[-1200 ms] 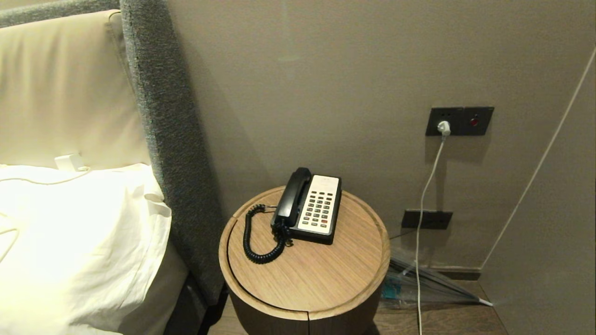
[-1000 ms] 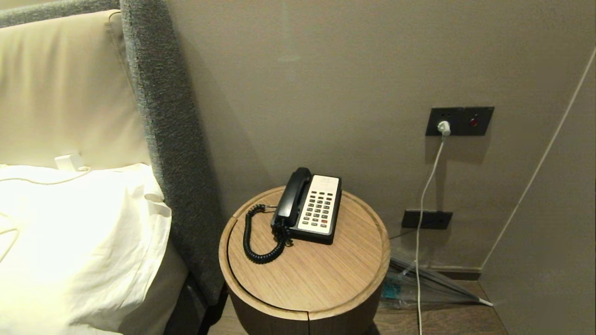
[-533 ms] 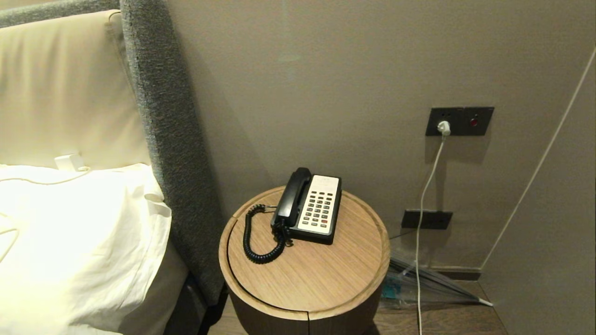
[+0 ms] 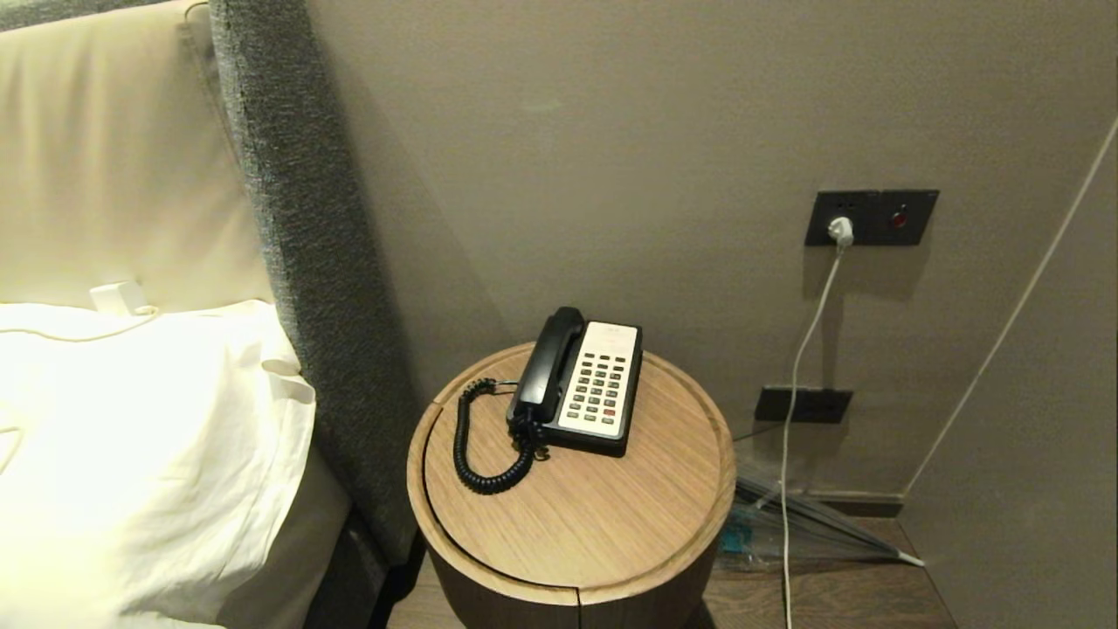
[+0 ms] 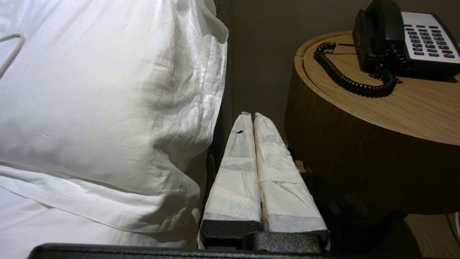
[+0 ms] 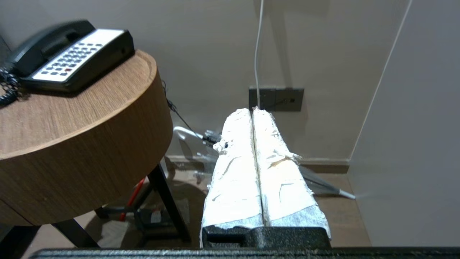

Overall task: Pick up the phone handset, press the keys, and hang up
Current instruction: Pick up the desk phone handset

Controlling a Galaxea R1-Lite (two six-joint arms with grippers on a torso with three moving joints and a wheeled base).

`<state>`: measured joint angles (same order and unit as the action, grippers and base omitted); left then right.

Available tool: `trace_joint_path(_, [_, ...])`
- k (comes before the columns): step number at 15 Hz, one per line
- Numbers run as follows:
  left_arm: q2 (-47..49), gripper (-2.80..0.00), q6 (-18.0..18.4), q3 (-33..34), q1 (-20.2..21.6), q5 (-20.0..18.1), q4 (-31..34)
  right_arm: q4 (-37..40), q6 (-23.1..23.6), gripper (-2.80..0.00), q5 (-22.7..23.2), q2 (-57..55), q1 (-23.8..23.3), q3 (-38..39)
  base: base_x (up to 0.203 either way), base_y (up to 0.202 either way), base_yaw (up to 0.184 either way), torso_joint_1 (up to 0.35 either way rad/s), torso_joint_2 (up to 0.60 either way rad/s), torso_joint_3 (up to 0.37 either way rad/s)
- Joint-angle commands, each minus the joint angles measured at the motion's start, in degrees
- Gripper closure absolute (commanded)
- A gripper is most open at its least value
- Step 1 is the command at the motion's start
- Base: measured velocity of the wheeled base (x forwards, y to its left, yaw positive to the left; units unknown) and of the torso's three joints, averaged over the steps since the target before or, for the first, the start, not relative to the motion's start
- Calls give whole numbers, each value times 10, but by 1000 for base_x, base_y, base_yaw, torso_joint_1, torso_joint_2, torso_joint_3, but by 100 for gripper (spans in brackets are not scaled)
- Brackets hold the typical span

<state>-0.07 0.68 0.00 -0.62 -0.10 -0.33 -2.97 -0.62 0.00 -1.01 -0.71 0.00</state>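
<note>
The black phone handset (image 4: 548, 363) lies in its cradle on the left side of the phone base (image 4: 583, 390), which stands on a round wooden bedside table (image 4: 576, 515). Its black coiled cord (image 4: 476, 445) loops onto the tabletop. The grey keys (image 4: 598, 390), one of them red, sit in the white faceplate. Neither arm shows in the head view. My left gripper (image 5: 250, 115) is shut and empty, low beside the table and the bed. My right gripper (image 6: 252, 110) is shut and empty, low on the table's other side. Both wrist views catch the handset (image 5: 373, 32) (image 6: 43, 45).
A bed with a white pillow (image 4: 140, 454) and a grey padded headboard (image 4: 306, 262) stands left of the table. On the wall to the right are a dark socket plate (image 4: 872, 217) with a white cable (image 4: 799, 384) hanging down, and a folded umbrella (image 4: 812, 524) lies on the floor.
The whole head view has shifted slightly, so the camera has moved. The phone and the table have kept their places relative to each other. No arm has come into view.
</note>
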Motion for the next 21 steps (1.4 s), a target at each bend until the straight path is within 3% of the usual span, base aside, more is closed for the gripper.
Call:
trace_joint_path(1, [1,0,1,3,0,0,0,0,0,0,0,0,0,11,0,0,0,2,2,-188])
trace_joint_path(21, [1,0,-4,3,0,0,-1,0,0,0,0,0,0,11,0,0,0,3,3,-195])
